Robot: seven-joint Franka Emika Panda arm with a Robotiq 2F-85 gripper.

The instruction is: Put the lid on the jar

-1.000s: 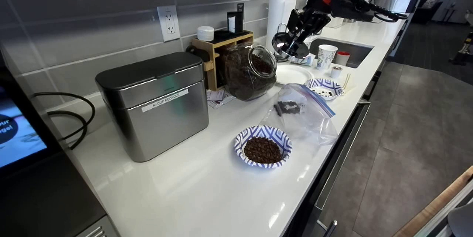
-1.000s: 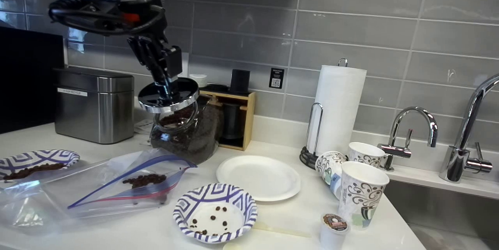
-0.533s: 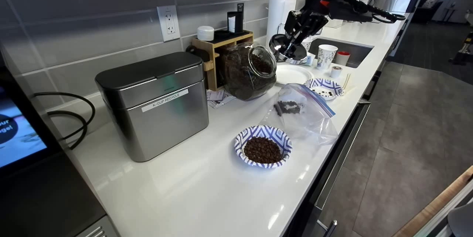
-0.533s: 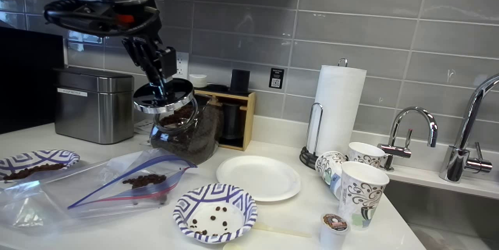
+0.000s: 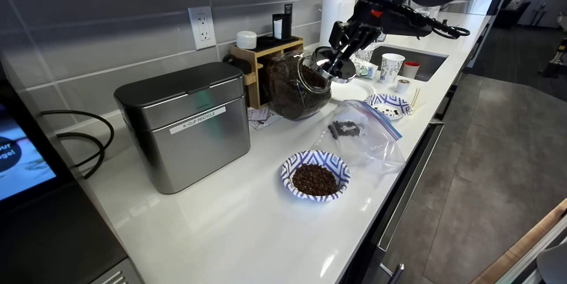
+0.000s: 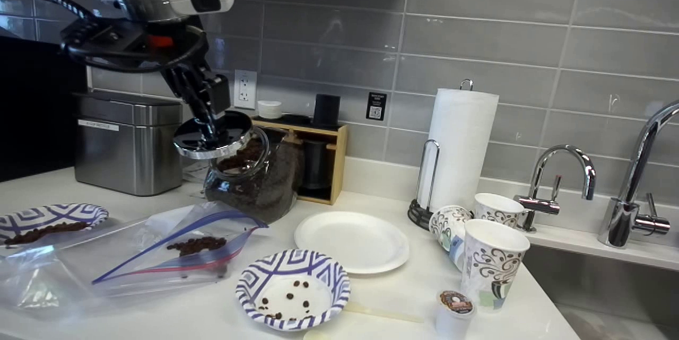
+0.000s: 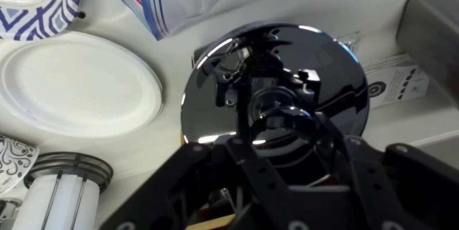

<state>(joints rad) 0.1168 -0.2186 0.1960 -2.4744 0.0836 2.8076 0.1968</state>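
Observation:
The lid is a round, shiny chrome disc with a knob. It shows in both exterior views (image 5: pixel 347 72) (image 6: pixel 236 136) and fills the middle of the wrist view (image 7: pixel 331 56). My gripper (image 5: pixel 342 52) (image 6: pixel 210 123) (image 7: pixel 285 126) is shut on the lid's knob and holds the lid tilted in the air. The clear glass jar (image 5: pixel 285 87) (image 6: pixel 278 175) lies slanted with dark brown beans inside. Its mouth is open. The lid overlaps the mouth's near edge in both exterior views; I cannot tell if they touch. In the wrist view the lid hides most of the jar.
A wooden shelf (image 6: pixel 339 165) stands close behind the jar. A grey metal bin (image 5: pixel 199 142) is beside it. A plastic bag (image 5: pixel 367 138), a white plate (image 6: pixel 353 242), patterned bowls (image 5: pixel 315 156) (image 6: pixel 294 297), paper cups (image 6: pixel 493 260) and a paper towel roll (image 6: pixel 459 149) stand around.
My gripper has carried the lid leftward and slightly down in both exterior views. In an exterior view the lid now overlaps the jar's mouth, where it was apart before. The jar has not moved.

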